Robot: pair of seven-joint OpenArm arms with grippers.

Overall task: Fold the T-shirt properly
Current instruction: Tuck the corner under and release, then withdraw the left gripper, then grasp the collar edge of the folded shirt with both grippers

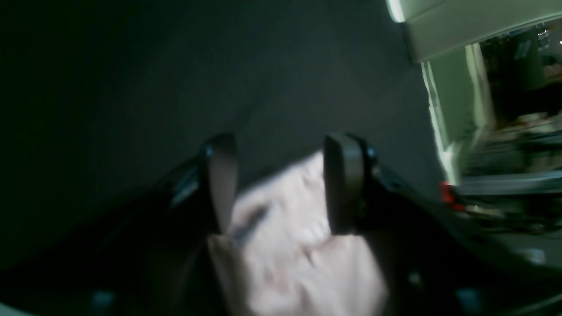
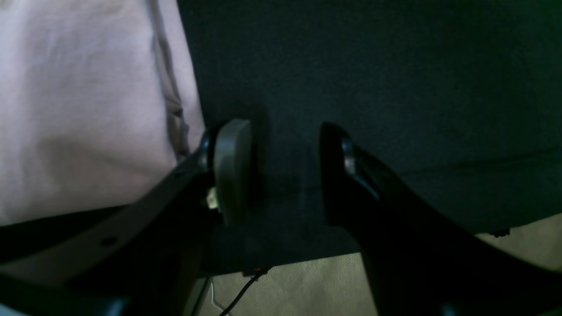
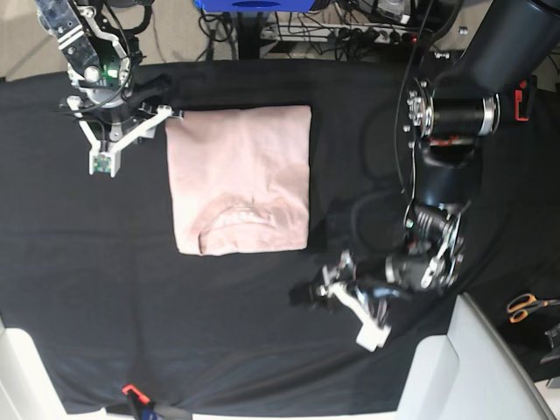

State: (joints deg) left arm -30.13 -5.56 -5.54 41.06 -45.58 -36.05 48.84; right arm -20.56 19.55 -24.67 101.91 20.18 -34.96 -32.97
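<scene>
Base view: scissors (image 3: 528,306) well right of T-shirt (image 3: 241,166).

Place: a robotics lab or test bench.
Work surface: a table draped in a black table cloth (image 3: 219,350), two robot arms mounted over it.
Far edge: a tangle of cables and a power strip (image 3: 367,33) on the floor.
Right edge: orange-handled scissors (image 3: 528,306) lying near.

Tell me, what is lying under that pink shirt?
The T-shirt, folded into a rectangle, lies flat on the black table cloth, which shows all around it. Whatever sits beneath the cloth, or between the shirt's folded layers, is hidden.
</scene>
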